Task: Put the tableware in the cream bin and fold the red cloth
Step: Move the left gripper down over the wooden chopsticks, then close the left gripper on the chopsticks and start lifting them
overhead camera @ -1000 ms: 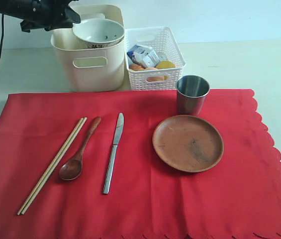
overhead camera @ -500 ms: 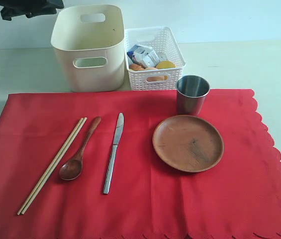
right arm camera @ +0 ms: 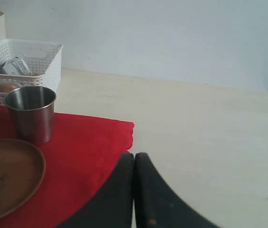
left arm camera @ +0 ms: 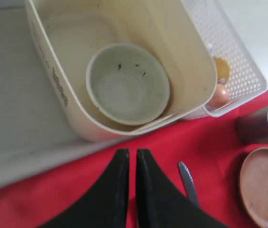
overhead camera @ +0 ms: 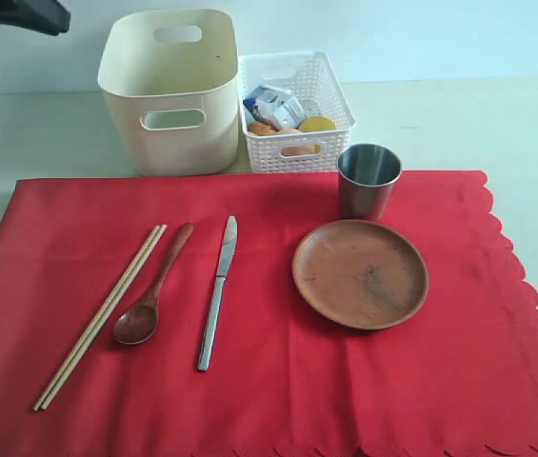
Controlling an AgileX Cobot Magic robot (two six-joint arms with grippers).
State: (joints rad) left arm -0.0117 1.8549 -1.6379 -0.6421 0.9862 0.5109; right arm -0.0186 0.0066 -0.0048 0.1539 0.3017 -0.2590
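Over the cloth (overhead camera: 278,400), short of the bin (overhead camera: 192,148): left pincer (left arm camera: 131,153), fingers drawn together to a thin slit, nothing held.
Above the cloth's edge and the bare table (overhead camera: 497,124): right pincer (right arm camera: 134,156), clenched, empty.
Bowl (left arm camera: 126,85): upright on the floor of the bin, close against one wall.
Bin: on the table just behind the cloth, side by side with the basket (overhead camera: 340,100).
Basket: white lattice, food inside.
Cloth: spread flat, not folded, scalloped along the right and front edges.
Chopsticks (overhead camera: 102,314): paired, slanted, leftmost on the cloth.
Spoon (overhead camera: 149,300): just beside the chopsticks, scoop end toward the front.
Knife (overhead camera: 216,290): between spoon and plate, touching neither.
Plate (overhead camera: 360,274): flat on the cloth, right of the knife.
Cup (overhead camera: 368,181): upright, just behind the plate, in front of the basket.
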